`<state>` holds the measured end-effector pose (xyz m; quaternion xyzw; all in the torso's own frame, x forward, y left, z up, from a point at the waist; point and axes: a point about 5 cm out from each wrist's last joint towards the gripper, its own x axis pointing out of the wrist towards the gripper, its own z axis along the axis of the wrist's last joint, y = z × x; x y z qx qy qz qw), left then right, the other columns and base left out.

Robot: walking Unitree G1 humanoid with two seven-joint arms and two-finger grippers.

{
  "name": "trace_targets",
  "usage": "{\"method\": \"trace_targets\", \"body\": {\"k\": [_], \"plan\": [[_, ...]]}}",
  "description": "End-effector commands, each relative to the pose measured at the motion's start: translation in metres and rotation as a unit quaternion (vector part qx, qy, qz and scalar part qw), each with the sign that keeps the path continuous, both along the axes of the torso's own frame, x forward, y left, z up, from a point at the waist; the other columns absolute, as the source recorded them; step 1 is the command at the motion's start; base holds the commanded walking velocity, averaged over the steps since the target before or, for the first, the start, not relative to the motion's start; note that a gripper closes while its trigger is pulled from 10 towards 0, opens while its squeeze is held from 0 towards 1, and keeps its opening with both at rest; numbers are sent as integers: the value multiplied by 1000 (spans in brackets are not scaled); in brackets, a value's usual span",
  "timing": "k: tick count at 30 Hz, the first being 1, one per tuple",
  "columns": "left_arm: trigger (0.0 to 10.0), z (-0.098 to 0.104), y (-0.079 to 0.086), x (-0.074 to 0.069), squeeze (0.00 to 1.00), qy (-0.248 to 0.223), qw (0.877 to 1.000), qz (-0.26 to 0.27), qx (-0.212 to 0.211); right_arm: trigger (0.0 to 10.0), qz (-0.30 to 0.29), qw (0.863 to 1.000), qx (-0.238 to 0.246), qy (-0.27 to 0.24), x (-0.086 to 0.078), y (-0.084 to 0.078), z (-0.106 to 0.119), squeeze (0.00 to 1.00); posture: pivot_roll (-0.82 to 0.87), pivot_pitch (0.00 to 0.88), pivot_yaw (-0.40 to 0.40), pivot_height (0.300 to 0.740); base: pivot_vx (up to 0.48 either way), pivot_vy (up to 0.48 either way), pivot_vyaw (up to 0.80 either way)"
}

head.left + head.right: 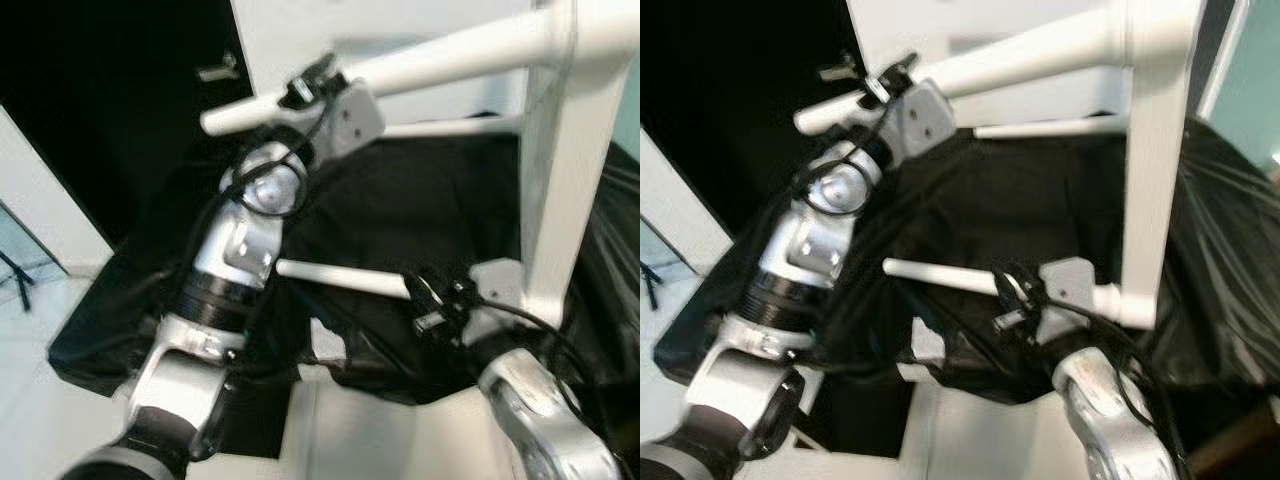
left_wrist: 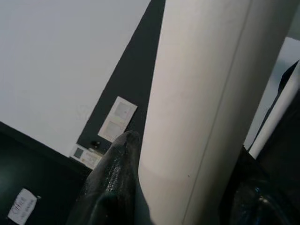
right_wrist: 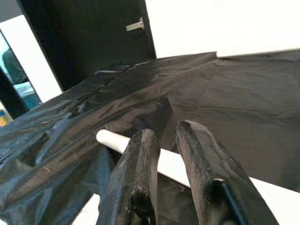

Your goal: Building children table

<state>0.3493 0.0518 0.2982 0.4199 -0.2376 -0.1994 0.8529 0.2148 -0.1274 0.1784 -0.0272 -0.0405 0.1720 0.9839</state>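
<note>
1. Scene: white kids' table frame (image 1: pixel 560 170) stands over a black plastic sheet (image 1: pixel 420 210) that drapes whatever is beneath it; can't tell what carries it.
2. Frame parts: one thick upright post on the robot's right, w/ a thick white leg (image 1: pixel 440 55) running from its top toward the left, tilted slightly down. A thinner white rail (image 1: pixel 455 127) runs behind, lower.
3. Left claw (image 1: pixel 315 85): at the upper leg, about mid-length, arm raised. In the left wrist view one black finger (image 2: pixel 117 183) lies flat against the leg's white surface (image 2: pixel 206 108); 2nd finger hidden behind the leg. Looks clamped on it, claw closed round the leg.
4. Right claw (image 1: pixel 425 290): low, near the sheet's front edge, partway along a thin white rod (image 1: pixel 340 278) that lies roughly level, pointing left.
5. Right wrist view: both fingers (image 3: pixel 136 178) sit above the rod (image 3: pixel 117 140), narrow gap betw. them, rod crossing underneath. Contact unclear; can't tell if gripping.
6. Bkgd: black door w/ metal handle (image 3: pixel 135 24), white wall (image 3: pixel 225 23).
</note>
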Motion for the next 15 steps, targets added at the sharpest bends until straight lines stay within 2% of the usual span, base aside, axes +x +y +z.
{"method": "trace_targets", "body": {"k": [1, 2, 5, 7, 9, 11, 12, 13, 15], "plan": [[10000, -123, 14, 8, 0, 391, 917, -19, -75, 10000, 2, 1000, 1, 0, 2, 1, 0, 0, -51, 37, 37, 740, 0, 0, 0], [10000, -121, 15, 9, 0, 405, 909, -20, -92, 10000, 2, 1000, 1, -1, 3, 1, 0, 0, -51, 37, 37, 740, 0, 0, 0], [10000, -118, 17, 12, 0, 412, 905, -17, -109, 10000, 2, 1000, 1, -1, 3, 1, 0, 0, -49, 35, 39, 740, 0, 0, 0], [10000, -110, 20, 18, 0, 423, 896, -12, -134, 10000, 3, 1000, 2, -3, 5, 2, 1, 0, -49, 33, 44, 740, 0, 0, 0], [10000, -110, 20, 18, 0, 423, 896, -12, -134, 10000, 3, 1000, 2, -3, 5, 2, 1, 0, -49, 33, 44, 740, 0, 0, 0], [10000, -103, 22, 24, 0, 449, 876, -15, -174, 10000, 2, 1000, 3, -5, 5, 3, 1, 0, -48, 31, 46, 740, 0, 0, 0], [10000, -103, 22, 24, 0, 449, 876, -15, -174, 10000, 2, 1000, 3, -5, 5, 3, 1, 0, -48, 31, 46, 740, 0, 0, 0], [10000, -100, 23, 26, 0, 461, 866, -17, -194, 10000, 2, 1000, 3, -6, 6, 3, 1, 0, -49, 31, 45, 740, 0, 0, 0], [10000, -100, 23, 26, 0, 461, 866, -17, -194, 10000, 2, 1000, 3, -6, 6, 3, 1, 0, -49, 31, 45, 740, 0, 0, 0]]}}
